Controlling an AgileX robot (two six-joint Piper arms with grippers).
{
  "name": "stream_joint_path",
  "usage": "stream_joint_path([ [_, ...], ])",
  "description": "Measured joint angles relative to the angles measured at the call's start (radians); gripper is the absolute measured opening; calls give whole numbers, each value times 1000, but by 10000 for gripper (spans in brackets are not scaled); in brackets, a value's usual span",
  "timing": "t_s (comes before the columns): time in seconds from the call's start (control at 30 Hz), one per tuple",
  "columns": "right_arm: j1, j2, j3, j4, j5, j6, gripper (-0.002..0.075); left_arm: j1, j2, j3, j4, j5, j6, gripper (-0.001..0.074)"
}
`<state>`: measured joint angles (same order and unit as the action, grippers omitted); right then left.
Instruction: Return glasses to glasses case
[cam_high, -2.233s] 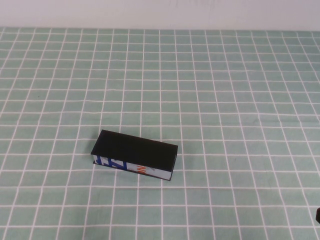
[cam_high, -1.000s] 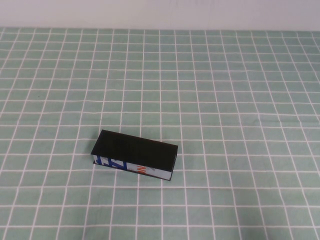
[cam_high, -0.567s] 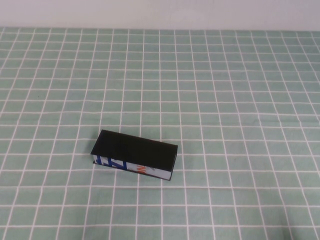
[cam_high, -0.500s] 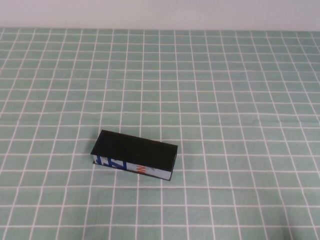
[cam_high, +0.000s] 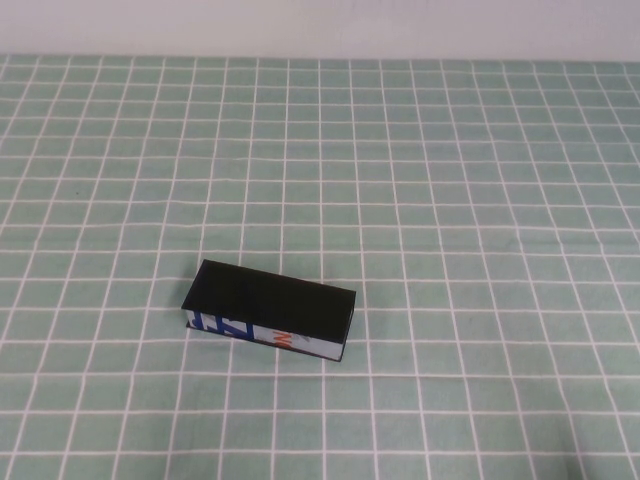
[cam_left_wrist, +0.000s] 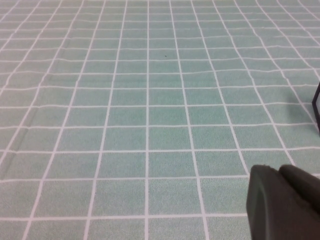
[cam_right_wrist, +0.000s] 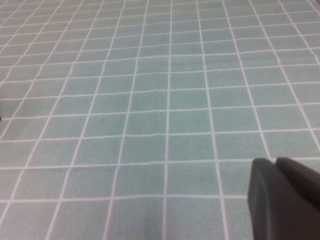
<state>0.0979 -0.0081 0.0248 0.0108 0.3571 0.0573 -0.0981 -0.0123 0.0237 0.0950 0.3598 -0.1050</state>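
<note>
The glasses case (cam_high: 268, 308) lies shut on the counter (cam_high: 480, 200), a little left of centre and toward the near side — a long black box with a flat matte lid, sharp corners, and a white front side printed in blue and orange, set slightly askew to the grid. The counter wears a soft green cloth ruled in thin white squares, faintly rippled in the wrist views. Neither arm reaches into the high view; the left gripper (cam_left_wrist: 285, 202) and the right gripper (cam_right_wrist: 282, 197) each hang low over bare cloth, well apart from the case — each pair of dark, smooth fingers is pressed together.
</note>
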Motion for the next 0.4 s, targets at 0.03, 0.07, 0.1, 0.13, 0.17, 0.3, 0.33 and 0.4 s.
stream_joint_path([
  [0.03, 0, 0, 0, 4, 0, 0, -11, 0, 0, 0, 0, 0, 0, -1],
  [0.07, 0, 0, 0, 5, 0, 0, -11, 0, 0, 0, 0, 0, 0, -1],
  [0.1, 0, 0, 0, 9, 0, 0, -11, 0, 0, 0, 0, 0, 0, -1],
  [0.13, 0, 0, 0, 9, 0, 0, -11, 0, 0, 0, 0, 0, 0, -1],
  [0.17, 0, 0, 0, 9, 0, 0, -11, 0, 0, 0, 0, 0, 0, -1],
  [0.3, 0, 0, 0, 11, 0, 0, -11, 0, 0, 0, 0, 0, 0, -1],
  [0.33, 0, 0, 0, 11, 0, 0, -11, 0, 0, 0, 0, 0, 0, -1],
  [0.4, 0, 0, 0, 11, 0, 0, -11, 0, 0, 0, 0, 0, 0, -1],
])
